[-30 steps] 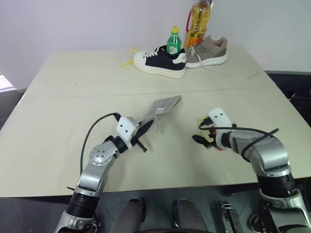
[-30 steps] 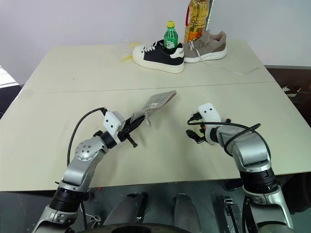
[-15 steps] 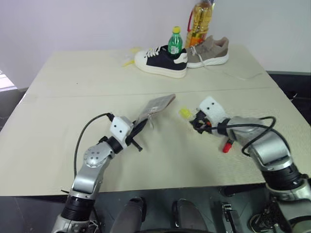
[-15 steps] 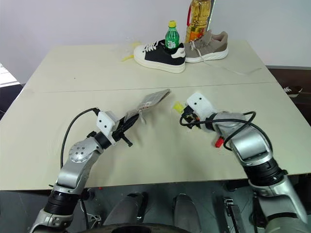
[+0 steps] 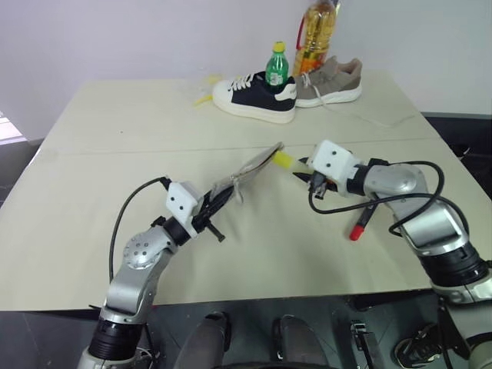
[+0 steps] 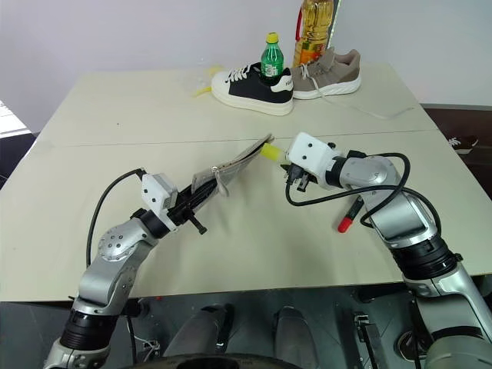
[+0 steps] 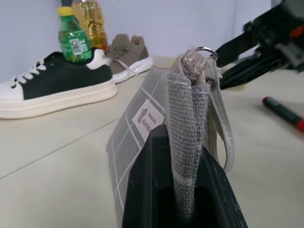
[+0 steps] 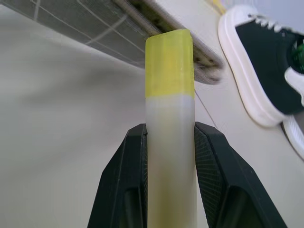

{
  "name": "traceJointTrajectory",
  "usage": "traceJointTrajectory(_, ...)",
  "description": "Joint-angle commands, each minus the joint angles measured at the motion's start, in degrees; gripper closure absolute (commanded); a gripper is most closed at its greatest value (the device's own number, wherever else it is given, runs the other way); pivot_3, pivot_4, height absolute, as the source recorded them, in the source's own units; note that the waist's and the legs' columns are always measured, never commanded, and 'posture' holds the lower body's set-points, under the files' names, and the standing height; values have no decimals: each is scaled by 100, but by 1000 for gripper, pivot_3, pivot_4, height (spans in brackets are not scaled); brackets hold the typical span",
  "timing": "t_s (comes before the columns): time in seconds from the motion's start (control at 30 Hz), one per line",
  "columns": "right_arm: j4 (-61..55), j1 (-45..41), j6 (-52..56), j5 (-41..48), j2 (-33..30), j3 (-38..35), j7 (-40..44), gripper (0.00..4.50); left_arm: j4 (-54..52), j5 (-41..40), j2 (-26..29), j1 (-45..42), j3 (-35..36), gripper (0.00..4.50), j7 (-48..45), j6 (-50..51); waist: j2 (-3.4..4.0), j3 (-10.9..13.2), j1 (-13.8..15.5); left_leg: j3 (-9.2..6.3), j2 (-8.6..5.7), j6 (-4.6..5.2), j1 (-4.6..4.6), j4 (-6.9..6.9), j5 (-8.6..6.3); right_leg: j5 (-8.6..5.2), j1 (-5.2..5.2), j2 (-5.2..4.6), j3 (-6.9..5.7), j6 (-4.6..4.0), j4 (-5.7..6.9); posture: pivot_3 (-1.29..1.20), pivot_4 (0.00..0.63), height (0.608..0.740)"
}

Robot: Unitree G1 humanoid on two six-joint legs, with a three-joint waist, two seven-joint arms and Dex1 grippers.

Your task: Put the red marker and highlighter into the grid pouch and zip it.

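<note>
My left gripper (image 5: 216, 204) is shut on the near end of the grid pouch (image 5: 250, 167), holding the grey fabric case tilted up off the table. In the left wrist view the pouch (image 7: 142, 124) rises between the black fingers (image 7: 156, 190), with its white label and pull cord showing. My right gripper (image 5: 304, 171) is shut on the highlighter (image 8: 169, 109). Its yellow cap (image 5: 283, 160) sits right at the pouch's far end, beside the open zipper edge. The red marker (image 5: 361, 223) lies on the table partly under that arm.
At the table's (image 5: 115, 154) far edge stand a black-and-white sneaker (image 5: 254, 96), a beige sneaker (image 5: 330, 83), a green bottle (image 5: 277, 68) and a tall oil bottle (image 5: 317, 34). A small yellow scrap (image 5: 201, 98) lies near them.
My right gripper closed on the highlighter, lifted it off the table and carried it left to the pouch's far end. The red marker stayed on the table. The left gripper raised the pouch slightly.
</note>
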Motion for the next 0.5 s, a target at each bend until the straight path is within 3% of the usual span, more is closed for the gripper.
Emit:
traceJointTrajectory(0.03,-32,-221,-138,-67,1,-150,107,3685,-342,-132,121,150,89,4500,-86,21,0,0,0,0,0,0,0,0,0,-1,0,0,0,-1,0,0,150,734)
traceJointTrajectory(0.5,-96,-223,-363,-327,-58,-119,434,3685,-228,-85,200,216,22,4500,-244,-82,1,1,1,0,0,0,0,0,-1,-8,0,-1,1,-16,-3,0,150,734)
